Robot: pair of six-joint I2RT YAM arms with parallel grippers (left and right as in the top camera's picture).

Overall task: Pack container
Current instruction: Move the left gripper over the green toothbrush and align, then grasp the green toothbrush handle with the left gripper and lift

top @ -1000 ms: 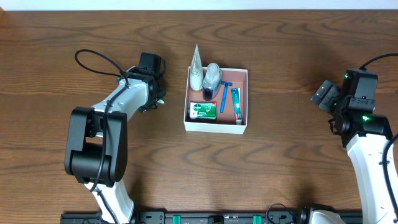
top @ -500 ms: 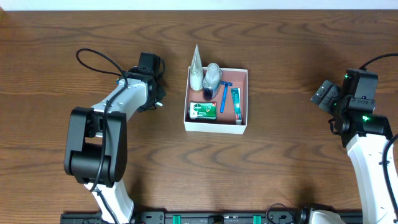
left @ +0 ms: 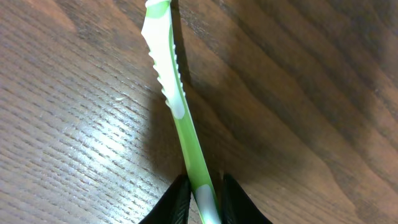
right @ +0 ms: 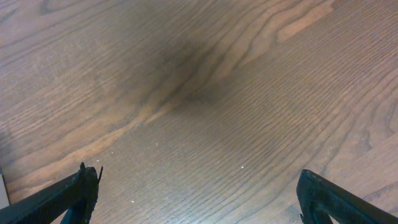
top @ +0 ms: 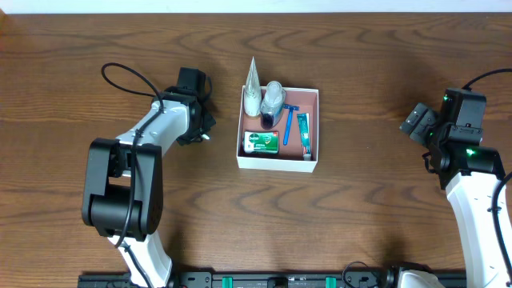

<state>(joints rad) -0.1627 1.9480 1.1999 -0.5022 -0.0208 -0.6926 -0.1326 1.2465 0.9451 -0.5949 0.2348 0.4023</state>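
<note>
Vs a sec ago: L gripper [left: 204, 186], left of the container [top: 276, 164], has drawn its fingers [left: 177, 198] in from a wider gap and is still closing around the handle of the green-and-white toothbrush [left: 177, 102], one black tip on each side, not yet gripping it. The brush's green end, which showed beside the gripper in the overhead view earlier, is now mostly hidden under it. L arm has barely shifted and its cable loop sits a bit higher. R gripper [right: 199, 186], well to the right of the container, is unchanged w/ fingers spread wide over bare table [top: 360, 216], holding nothing. Container hasn't moved: mid-table between the two arms, white walls, reddish-brown inside. Count: 1 container, 1 toothbrush lying on the wood outside it, 2 arms, 2 grippers. Inside the container, 5 items: 1 green soap box [top: 262, 142] at its near-left corner, 1 blue razor [top: 286, 124] at centre, 1 small toothpaste tube [top: 304, 132] by its right wall, 1 white cone tube [top: 253, 92] and 1 clear bottle [top: 273, 100] at its far-left, both poking past the far rim
</note>
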